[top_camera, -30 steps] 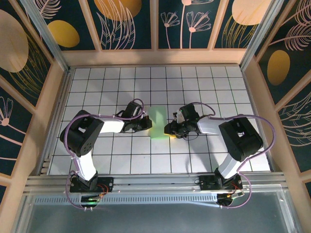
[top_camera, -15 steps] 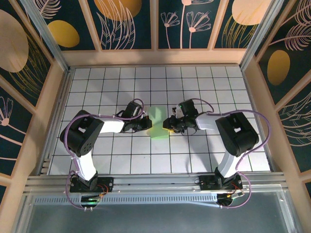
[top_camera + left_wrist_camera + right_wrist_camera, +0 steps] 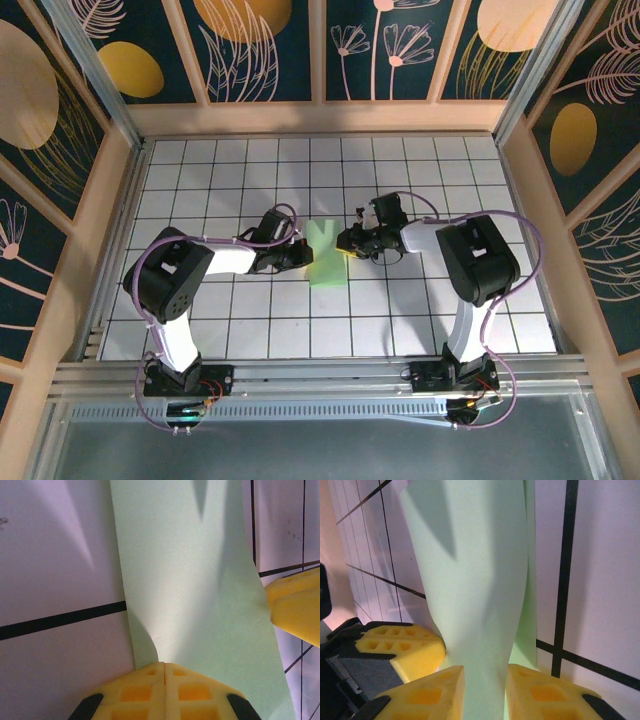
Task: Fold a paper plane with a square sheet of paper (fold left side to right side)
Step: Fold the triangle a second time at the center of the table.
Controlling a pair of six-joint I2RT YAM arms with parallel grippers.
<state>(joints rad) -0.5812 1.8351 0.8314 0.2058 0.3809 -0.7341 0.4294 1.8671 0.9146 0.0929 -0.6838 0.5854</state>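
Mid-table, on white tabletop (image 3: 400, 320) with black grid lines: thin pale mint-green sheet of paper (image 3: 327, 265), narrow strip shape, lying between both arms. Left gripper (image 3: 301, 255) at sheet's left edge, yellow foam fingers (image 3: 145, 690) pressed tight together, paper edge pinched in seam between them. Right gripper (image 3: 347, 246) at opposite edge, jaws narrow, raised hump of paper standing between its yellow pads (image 3: 427, 690). Firm pinch or loose, cannot tell. Paper buckled upward between two grippers.
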